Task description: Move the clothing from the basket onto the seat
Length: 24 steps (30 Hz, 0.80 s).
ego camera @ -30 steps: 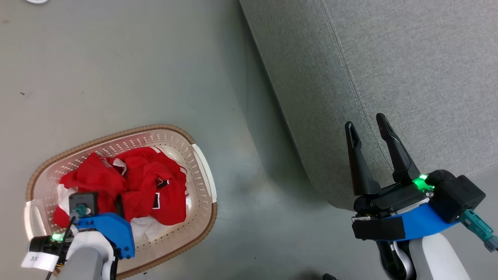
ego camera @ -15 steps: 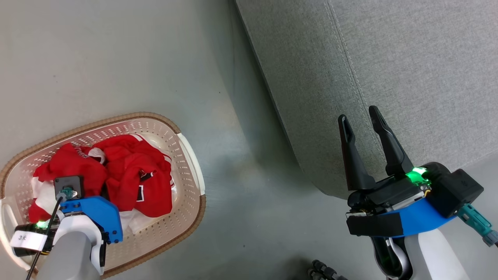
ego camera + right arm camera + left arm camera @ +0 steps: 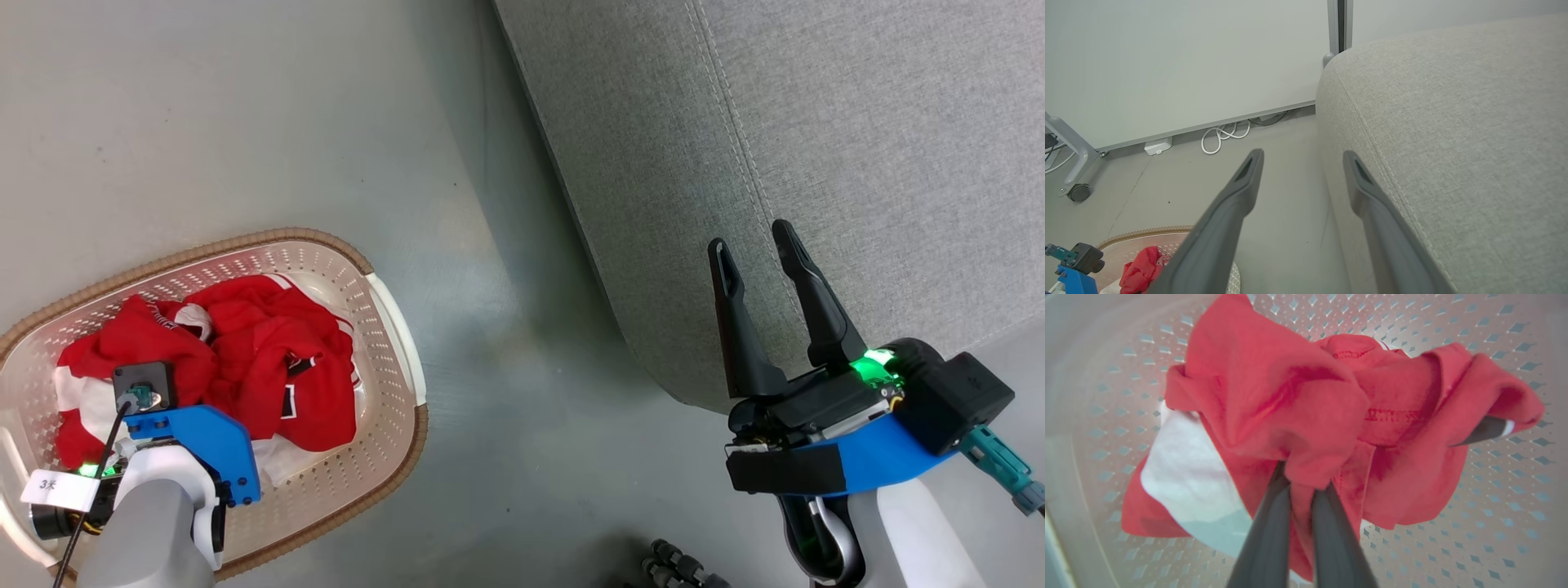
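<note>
The red clothing (image 3: pixel 269 367) with white panels lies bunched in the cream basket (image 3: pixel 392 318) at the lower left of the head view. My left arm reaches down into the basket, its fingers hidden under the wrist there. In the left wrist view my left gripper (image 3: pixel 1302 477) is shut on a fold of the red clothing (image 3: pixel 1306 404), with the perforated basket wall (image 3: pixel 1494 506) behind. My right gripper (image 3: pixel 755 253) stands open over the front edge of the grey seat (image 3: pixel 816 122), with nothing between its fingers. The right wrist view shows my right gripper (image 3: pixel 1300 161), the seat (image 3: pixel 1453 122) and a bit of the clothing (image 3: pixel 1141 269).
Bare grey floor (image 3: pixel 245 122) lies between basket and seat. In the right wrist view a white wall, a coiled white cable (image 3: pixel 1224 136) and a caster wheel (image 3: pixel 1077 192) of a metal frame stand at the far side.
My left gripper has shut on the clothing. The head camera shifted, so the basket sits further left in view. The right gripper stays open.
</note>
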{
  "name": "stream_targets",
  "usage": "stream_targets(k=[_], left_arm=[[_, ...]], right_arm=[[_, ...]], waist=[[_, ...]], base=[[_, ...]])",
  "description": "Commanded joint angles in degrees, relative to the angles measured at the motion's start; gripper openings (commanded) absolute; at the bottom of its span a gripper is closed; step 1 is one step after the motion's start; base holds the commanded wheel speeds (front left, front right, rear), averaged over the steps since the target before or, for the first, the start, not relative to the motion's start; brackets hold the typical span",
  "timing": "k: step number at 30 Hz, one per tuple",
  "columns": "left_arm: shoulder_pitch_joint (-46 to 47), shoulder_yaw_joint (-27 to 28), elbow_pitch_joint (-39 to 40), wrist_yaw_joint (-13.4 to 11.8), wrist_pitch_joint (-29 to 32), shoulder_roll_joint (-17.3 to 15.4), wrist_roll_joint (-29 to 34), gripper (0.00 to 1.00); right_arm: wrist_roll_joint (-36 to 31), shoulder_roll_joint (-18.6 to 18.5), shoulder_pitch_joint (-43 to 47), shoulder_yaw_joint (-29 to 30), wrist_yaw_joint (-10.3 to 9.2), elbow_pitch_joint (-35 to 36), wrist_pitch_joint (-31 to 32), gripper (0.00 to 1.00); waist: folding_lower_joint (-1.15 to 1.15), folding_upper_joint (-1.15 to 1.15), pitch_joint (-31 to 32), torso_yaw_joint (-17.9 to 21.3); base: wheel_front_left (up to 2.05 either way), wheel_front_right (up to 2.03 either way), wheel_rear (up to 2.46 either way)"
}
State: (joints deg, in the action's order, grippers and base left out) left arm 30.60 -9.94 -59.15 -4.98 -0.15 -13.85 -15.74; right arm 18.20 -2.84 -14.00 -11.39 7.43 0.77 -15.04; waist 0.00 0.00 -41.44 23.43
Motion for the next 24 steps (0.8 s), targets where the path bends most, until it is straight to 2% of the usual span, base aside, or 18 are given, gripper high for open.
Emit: stream_targets(k=[1,13,24], left_arm=[[0.9,-0.2,0.2,0.0,0.1,0.2,-0.4,0.0],[1.9,-1.5,-1.7,0.9,-0.6,2.1,-1.0,0.0],[0.3,-2.9,-4.9,4.8,-5.2,5.9,-2.6,0.0]], right_arm=[[-0.4,-0.1,-0.9,0.2,0.11,-0.2,-0.2,1.0],[-1.6,-0.1,-0.5,0.4,0.11,-0.8,-0.2,1.0],[-4.7,-0.1,0.9,1.3,0.11,-2.3,-0.2,1.0]], waist=[[0.0,0.0,0.1,-0.2],[0.0,0.0,3.1,-2.4],[0.0,0.0,10.6,-7.9]], base=[[0.0,0.0,0.0],[0.0,0.0,0.0],[0.0,0.0,0.0]])
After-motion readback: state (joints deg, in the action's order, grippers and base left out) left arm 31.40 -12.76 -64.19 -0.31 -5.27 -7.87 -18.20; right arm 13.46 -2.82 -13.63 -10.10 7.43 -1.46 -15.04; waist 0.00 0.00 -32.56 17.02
